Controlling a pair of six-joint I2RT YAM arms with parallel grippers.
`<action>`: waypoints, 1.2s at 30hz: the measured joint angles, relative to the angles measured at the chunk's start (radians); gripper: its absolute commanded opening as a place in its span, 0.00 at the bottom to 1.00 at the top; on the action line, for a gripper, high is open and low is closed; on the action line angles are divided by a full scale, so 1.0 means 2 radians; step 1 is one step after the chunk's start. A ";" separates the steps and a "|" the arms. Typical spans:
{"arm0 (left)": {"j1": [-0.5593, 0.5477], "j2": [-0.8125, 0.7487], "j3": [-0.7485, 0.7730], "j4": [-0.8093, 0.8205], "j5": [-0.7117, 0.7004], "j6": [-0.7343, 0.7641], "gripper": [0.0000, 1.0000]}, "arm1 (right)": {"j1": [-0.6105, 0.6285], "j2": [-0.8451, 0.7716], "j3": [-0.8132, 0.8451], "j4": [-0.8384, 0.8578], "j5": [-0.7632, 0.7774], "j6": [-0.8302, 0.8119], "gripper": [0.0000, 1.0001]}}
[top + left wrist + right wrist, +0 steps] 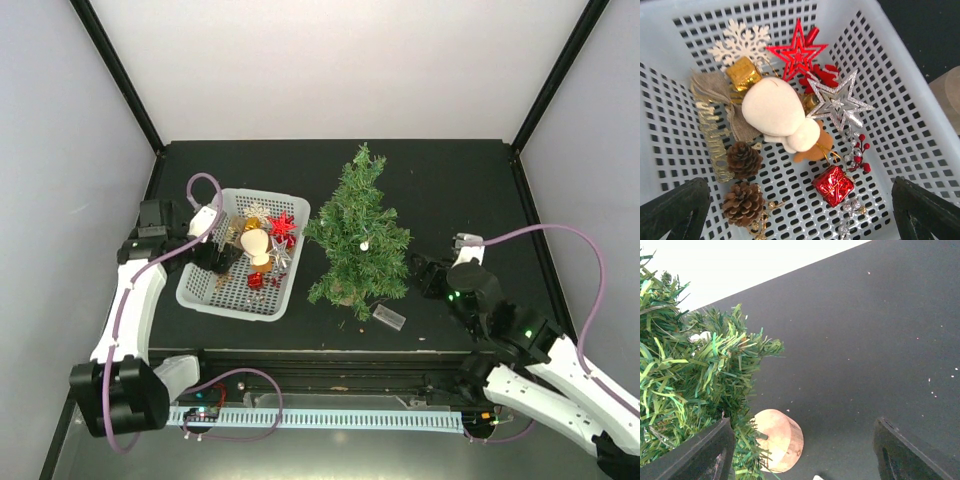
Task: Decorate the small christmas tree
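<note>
The small christmas tree (358, 240) stands upright at mid-table on its round tan base (780, 440), with a white bead among its branches. A white basket (232, 304) to its left holds ornaments: a red gift box (834, 185), two pine cones (743, 201), a cream plush figure (777, 112), a red star (797, 50) and a silver star (840, 102). My left gripper (213, 258) hovers open over the basket's left side, empty (800, 220). My right gripper (428, 272) is open and empty, right of the tree's lower branches (800, 455).
A small clear plastic piece (390, 318) lies on the black table just in front of the tree. The basket also holds a white snowflake (742, 45), a gold box (742, 74), a burlap bow (715, 87) and red berries (860, 155). White walls surround the table.
</note>
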 measured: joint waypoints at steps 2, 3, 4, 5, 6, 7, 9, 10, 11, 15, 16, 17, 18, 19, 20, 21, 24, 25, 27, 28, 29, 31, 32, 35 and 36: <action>0.000 0.024 0.000 0.003 0.001 0.002 0.99 | 0.000 0.006 -0.005 0.013 0.002 -0.003 0.77; 0.000 0.038 0.001 0.003 0.001 0.003 0.99 | -0.001 0.003 -0.010 0.020 0.001 -0.005 0.77; 0.000 0.055 0.002 0.003 0.001 0.006 0.99 | -0.001 -0.001 -0.018 0.026 0.001 -0.007 0.77; 0.000 0.071 0.004 0.004 0.001 0.008 0.99 | -0.002 -0.007 -0.026 0.031 0.001 -0.009 0.77; 0.000 0.086 0.006 0.004 0.000 0.010 0.99 | -0.004 -0.011 -0.033 0.034 0.000 -0.009 0.77; 0.000 0.105 0.010 0.003 -0.002 0.014 0.99 | -0.006 -0.014 -0.040 0.037 -0.001 -0.009 0.77; 0.000 0.138 0.014 0.007 -0.011 0.018 0.99 | -0.011 -0.014 -0.050 0.042 -0.002 -0.010 0.77; 0.000 0.155 0.014 0.010 -0.020 0.019 0.99 | -0.014 -0.014 -0.055 0.044 -0.004 -0.010 0.77; 0.000 0.164 0.014 0.013 -0.026 0.020 0.99 | -0.016 -0.014 -0.059 0.047 -0.005 -0.010 0.78; -0.001 0.186 0.014 0.032 -0.061 0.026 0.99 | -0.031 -0.013 -0.068 0.058 -0.016 -0.011 0.78; -0.001 0.188 0.014 0.036 -0.068 0.028 0.99 | -0.035 -0.012 -0.068 0.061 -0.020 -0.011 0.78; -0.001 0.190 0.014 0.040 -0.075 0.029 0.99 | -0.039 -0.010 -0.070 0.064 -0.024 -0.011 0.77; -0.001 0.192 0.014 0.044 -0.083 0.030 0.99 | -0.043 -0.008 -0.071 0.068 -0.028 -0.011 0.77; -0.001 0.196 0.014 0.046 -0.091 0.030 0.99 | -0.048 -0.005 -0.074 0.074 -0.032 -0.012 0.78; 0.000 0.198 0.014 0.049 -0.097 0.031 0.99 | -0.052 -0.002 -0.076 0.077 -0.036 -0.012 0.77; 0.000 0.200 0.014 0.051 -0.103 0.031 0.99 | -0.056 0.000 -0.080 0.082 -0.040 -0.013 0.77; 0.004 0.200 0.014 0.055 -0.119 0.031 0.99 | -0.065 0.009 -0.089 0.093 -0.053 -0.016 0.78; 0.007 0.200 0.014 0.056 -0.123 0.031 0.99 | -0.068 0.012 -0.091 0.097 -0.058 -0.018 0.78; 0.011 0.200 0.014 0.059 -0.129 0.031 0.99 | -0.072 0.021 -0.094 0.104 -0.066 -0.022 0.78; 0.015 0.200 0.014 0.061 -0.134 0.032 0.99 | -0.074 0.026 -0.096 0.109 -0.070 -0.024 0.78; 0.018 0.200 0.014 0.062 -0.137 0.033 0.99 | -0.076 0.029 -0.097 0.113 -0.074 -0.024 0.78; 0.023 0.199 0.014 0.062 -0.139 0.035 0.99 | -0.079 0.035 -0.100 0.119 -0.081 -0.026 0.78; 0.024 0.198 0.014 0.061 -0.136 0.040 0.99 | -0.080 0.035 -0.103 0.121 -0.085 -0.028 0.78; 0.027 0.184 0.014 0.057 -0.108 0.067 0.99 | -0.085 0.034 -0.107 0.128 -0.096 -0.034 0.78; 0.028 0.176 0.014 0.052 -0.094 0.080 0.99 | -0.089 0.034 -0.108 0.131 -0.102 -0.037 0.78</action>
